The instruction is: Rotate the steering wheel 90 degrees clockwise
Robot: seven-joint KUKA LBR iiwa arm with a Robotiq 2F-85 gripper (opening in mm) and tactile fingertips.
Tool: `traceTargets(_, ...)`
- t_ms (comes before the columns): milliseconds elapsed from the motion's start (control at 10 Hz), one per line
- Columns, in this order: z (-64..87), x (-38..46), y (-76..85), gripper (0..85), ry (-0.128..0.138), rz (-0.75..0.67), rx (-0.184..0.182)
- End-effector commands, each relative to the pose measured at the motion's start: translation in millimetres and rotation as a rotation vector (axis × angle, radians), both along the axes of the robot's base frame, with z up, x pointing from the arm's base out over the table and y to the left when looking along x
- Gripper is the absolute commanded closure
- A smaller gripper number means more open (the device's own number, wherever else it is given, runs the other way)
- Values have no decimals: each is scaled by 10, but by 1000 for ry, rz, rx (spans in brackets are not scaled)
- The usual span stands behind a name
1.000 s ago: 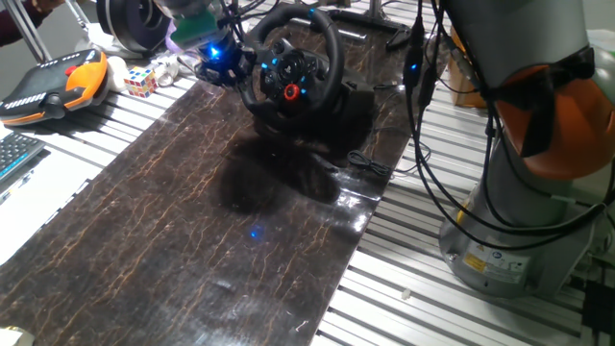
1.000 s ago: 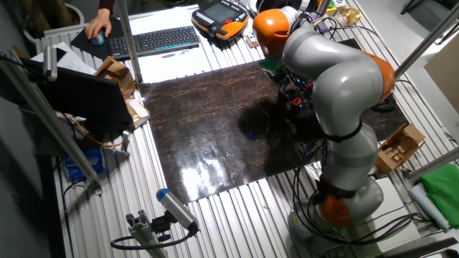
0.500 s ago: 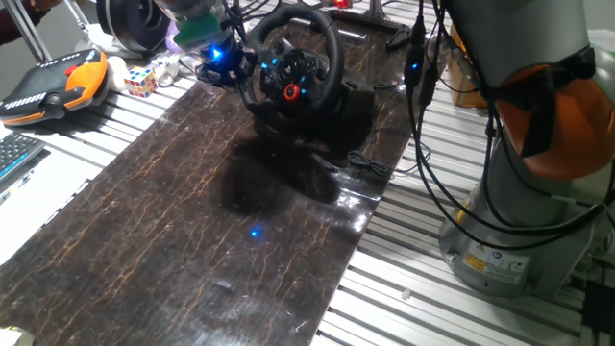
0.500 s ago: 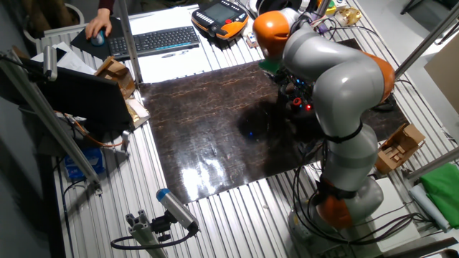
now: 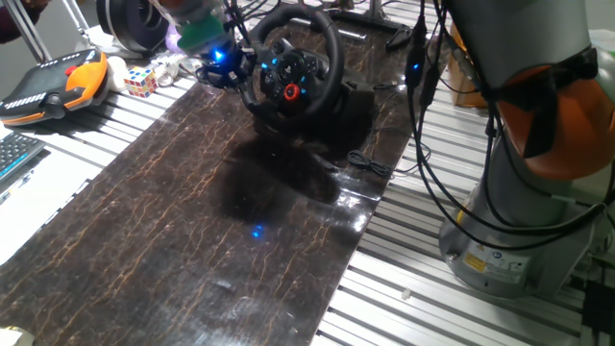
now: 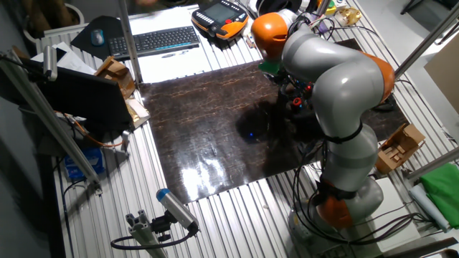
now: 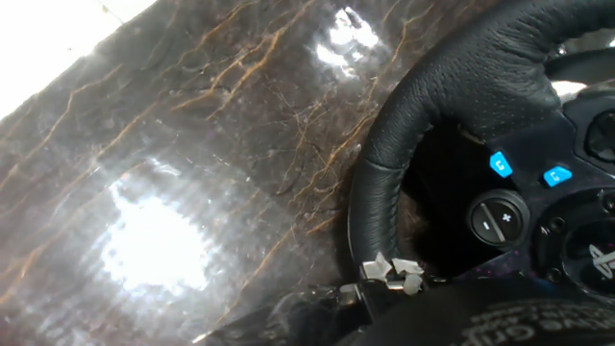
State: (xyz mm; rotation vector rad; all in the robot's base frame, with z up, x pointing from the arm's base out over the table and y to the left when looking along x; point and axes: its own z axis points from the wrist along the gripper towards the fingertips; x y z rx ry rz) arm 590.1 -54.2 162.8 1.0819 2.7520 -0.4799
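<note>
Sitting on the dark marbled mat [image 5: 183, 221], one steering wheel [image 5: 293, 69] meets one gripper [image 5: 223, 67], whose fingers are fully shut.

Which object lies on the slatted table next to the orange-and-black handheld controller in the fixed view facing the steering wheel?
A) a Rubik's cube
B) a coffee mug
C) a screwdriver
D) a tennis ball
A: a multicoloured Rubik's cube sits just right of the orange-and-black controller, left of the steering wheel.
</note>
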Motion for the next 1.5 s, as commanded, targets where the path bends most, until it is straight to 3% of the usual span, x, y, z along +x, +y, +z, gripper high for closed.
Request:
traceTargets(0, 2, 0, -2, 843, -6, 22, 13)
traceTargets(200, -10, -1, -20, 843, -7, 52, 20)
traceTargets(400, -55, 43, -30, 843, 12, 35, -12)
traceTargets(700, -118, 58, 0, 843, 30, -27, 1)
traceTargets(1000, -214, 106, 31, 843, 36, -38, -36)
traceTargets(1100, -239, 125, 11, 767, 41, -45, -28)
traceTargets(1400, -300, 169, -19, 230, 15, -82, -56)
